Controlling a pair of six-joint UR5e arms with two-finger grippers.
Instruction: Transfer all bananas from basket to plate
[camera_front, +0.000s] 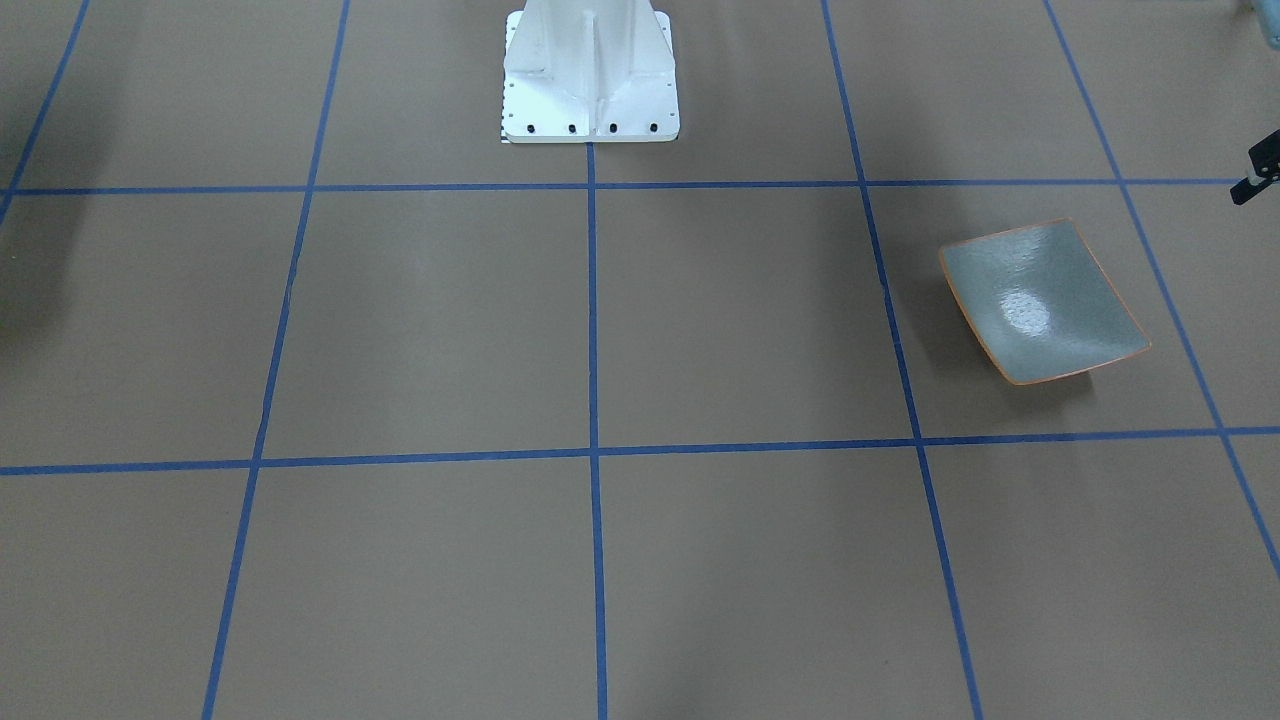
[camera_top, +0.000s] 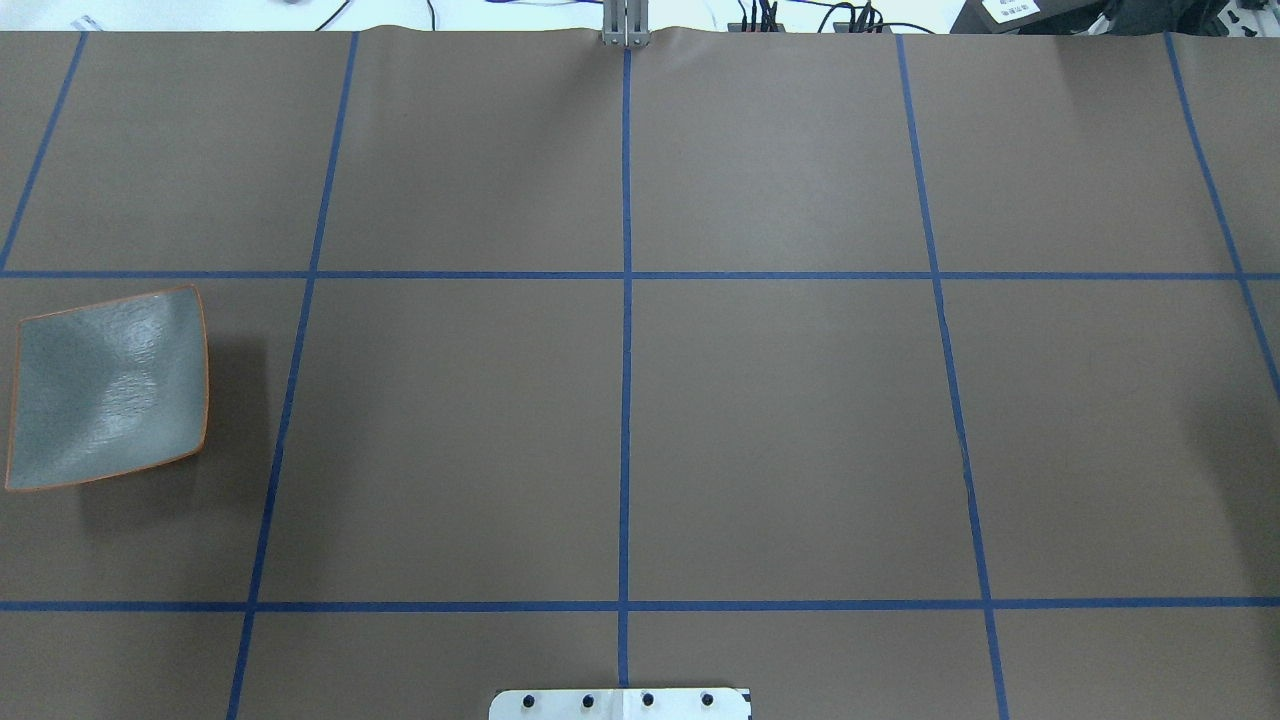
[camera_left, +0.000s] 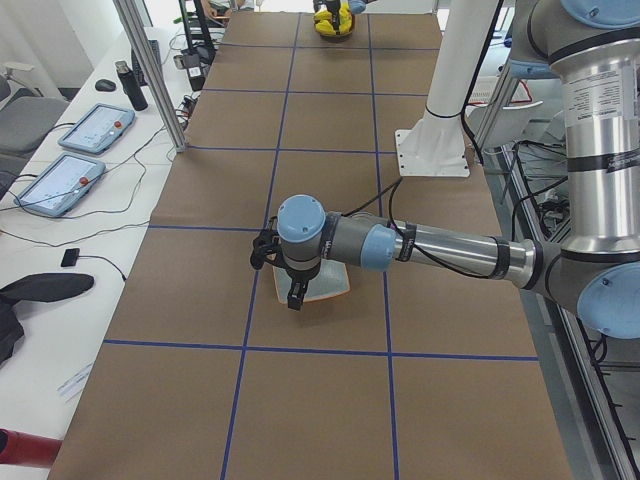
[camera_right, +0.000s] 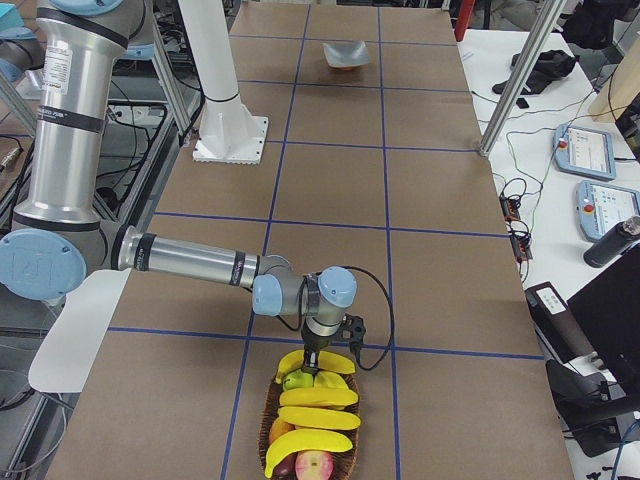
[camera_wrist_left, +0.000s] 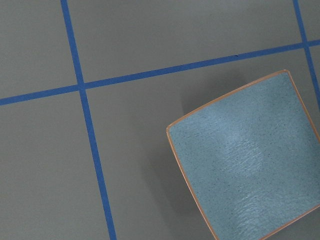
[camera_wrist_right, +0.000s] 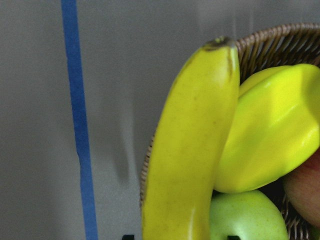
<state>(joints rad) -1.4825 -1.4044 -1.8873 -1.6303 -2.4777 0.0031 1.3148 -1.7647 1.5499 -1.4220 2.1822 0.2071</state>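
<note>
Bananas (camera_right: 318, 405), four of them, lie stacked in the wicker basket (camera_right: 268, 428) at the table's end on the robot's right. The plate (camera_front: 1040, 300) sits bare, well apart at the other end. The right gripper (camera_right: 314, 362) hangs over the banana nearest the robot (camera_wrist_right: 190, 150). Its wrist camera shows two dark tips either side of the fruit and clear of it, so the jaws look spread and hold nothing. The left gripper (camera_left: 297, 293) hovers above the plate; whether it is spread or closed cannot be told. A sound pick would likely straddle the banana's thick middle, square to its curve, squeeze gently, then lift straight up past the rim and the neighbouring fruit.
</note>
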